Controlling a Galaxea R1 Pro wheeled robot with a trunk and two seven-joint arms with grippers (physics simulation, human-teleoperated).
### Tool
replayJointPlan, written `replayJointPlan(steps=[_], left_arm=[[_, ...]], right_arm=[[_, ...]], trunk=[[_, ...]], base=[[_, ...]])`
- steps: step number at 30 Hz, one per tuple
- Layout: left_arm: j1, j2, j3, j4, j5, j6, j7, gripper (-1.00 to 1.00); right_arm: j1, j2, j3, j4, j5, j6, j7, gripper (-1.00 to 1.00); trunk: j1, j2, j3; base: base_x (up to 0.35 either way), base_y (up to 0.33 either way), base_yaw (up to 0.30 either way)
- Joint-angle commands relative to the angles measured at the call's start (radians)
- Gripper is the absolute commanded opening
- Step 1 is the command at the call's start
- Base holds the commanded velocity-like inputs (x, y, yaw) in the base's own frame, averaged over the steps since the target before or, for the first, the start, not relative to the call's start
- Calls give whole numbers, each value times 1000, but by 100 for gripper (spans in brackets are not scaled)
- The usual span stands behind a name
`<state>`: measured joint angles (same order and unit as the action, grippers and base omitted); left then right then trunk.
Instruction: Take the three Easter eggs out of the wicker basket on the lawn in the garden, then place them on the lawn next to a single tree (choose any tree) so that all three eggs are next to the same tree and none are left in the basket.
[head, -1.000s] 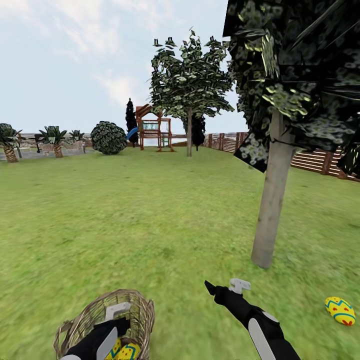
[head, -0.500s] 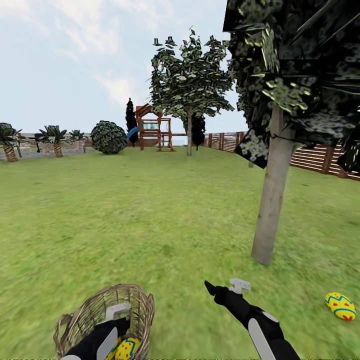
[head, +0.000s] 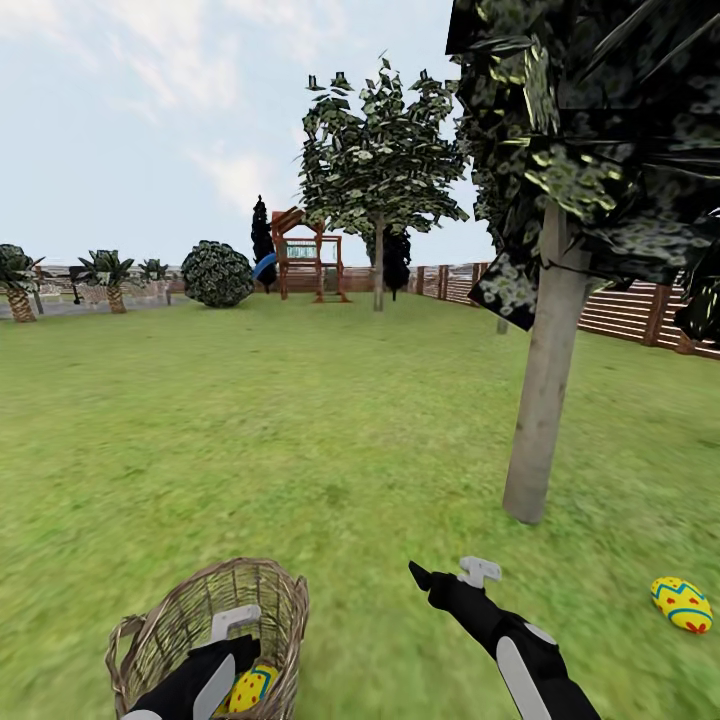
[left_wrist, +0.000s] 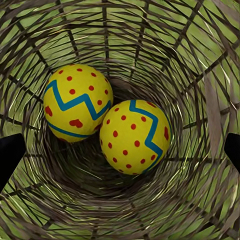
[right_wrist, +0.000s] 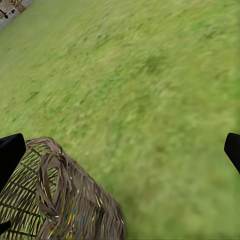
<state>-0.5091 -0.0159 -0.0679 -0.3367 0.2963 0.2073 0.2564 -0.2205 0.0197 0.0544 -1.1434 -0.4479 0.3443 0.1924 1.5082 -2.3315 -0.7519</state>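
Left gripper, jaws spread, poised directly above two Easter eggs touching in the wicker basket; nearer arm

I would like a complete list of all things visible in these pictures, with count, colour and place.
Yellow Easter eggs with red dots: three; two inside the basket, one on grass right of the grey trunk.
Tan woven wicker basket: one, lower left.
Pale grey-trunked tree: one, near right.
Green lawn: everywhere.
Brown slat fence: far right.
Wooden playset: far centre.
Left gripper: black, open, in the basket.
Right gripper: black, open, over grass.
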Motion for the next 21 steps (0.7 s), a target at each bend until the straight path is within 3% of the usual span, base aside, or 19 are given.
replayJointPlan(steps=[1,10,21], left_arm=[[0,1,-7,-2,10,5,7,100],[0,1,-7,-3,10,6,7,100],[0,1,-7,-2,9,7,8,100]], right_arm=[[0,0,-1,-1,-6,5,1,100],[0,0,-1,1,-6,5,1,100],[0,0,-1,1,-6,5,1,100]], trunk=[[0,-1,-1],[0,-1,-1],[0,-1,-1]], base=[[0,0,0],[3,0,0],[97,23,0]])
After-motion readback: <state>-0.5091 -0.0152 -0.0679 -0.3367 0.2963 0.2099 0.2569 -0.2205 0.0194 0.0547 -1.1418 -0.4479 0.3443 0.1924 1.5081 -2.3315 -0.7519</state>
